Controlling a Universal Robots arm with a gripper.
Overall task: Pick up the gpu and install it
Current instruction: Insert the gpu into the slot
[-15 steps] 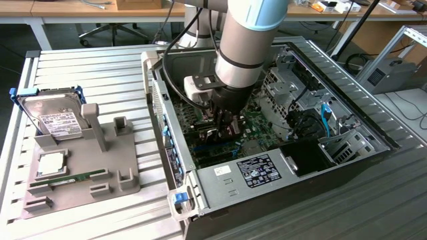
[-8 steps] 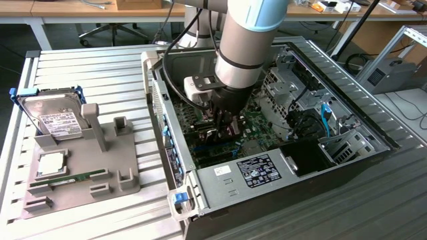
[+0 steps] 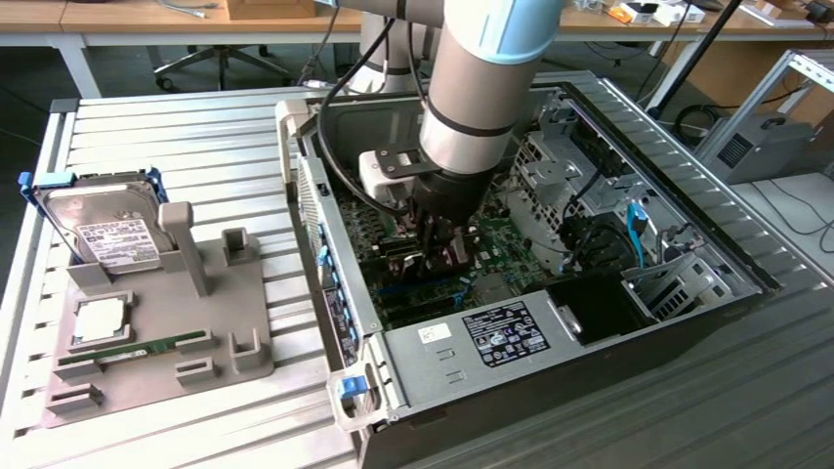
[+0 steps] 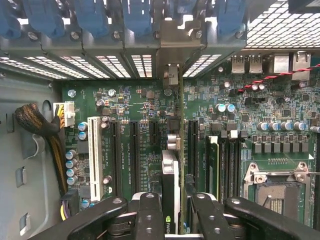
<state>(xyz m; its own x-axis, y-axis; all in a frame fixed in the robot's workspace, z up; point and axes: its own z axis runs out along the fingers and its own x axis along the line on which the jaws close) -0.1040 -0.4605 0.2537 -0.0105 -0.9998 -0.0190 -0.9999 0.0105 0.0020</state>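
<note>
Inside the open computer case (image 3: 332, 200), my gripper (image 3: 437, 256) is shut on the gpu (image 3: 420, 262), a dark card held low over the green motherboard (image 3: 502, 239). In the wrist view the gpu (image 4: 170, 172) stands edge-on between my fingers (image 4: 150, 215), with the gripper (image 4: 173, 220) clamped on its sides. The card lines up along a black expansion slot (image 4: 191, 145), and its silver end bracket (image 4: 171, 75) reaches the rear slot openings of the case. Whether the card is seated in the slot I cannot tell.
A grey fixture (image 3: 163, 332) at the exterior view's left holds a silver hard drive (image 3: 111, 230), a CPU (image 3: 102, 320) and a green memory stick (image 3: 144, 347). Blue slot latches (image 4: 135, 15), a cable bundle (image 4: 42, 130) and the CPU socket (image 4: 280, 192) surround the card.
</note>
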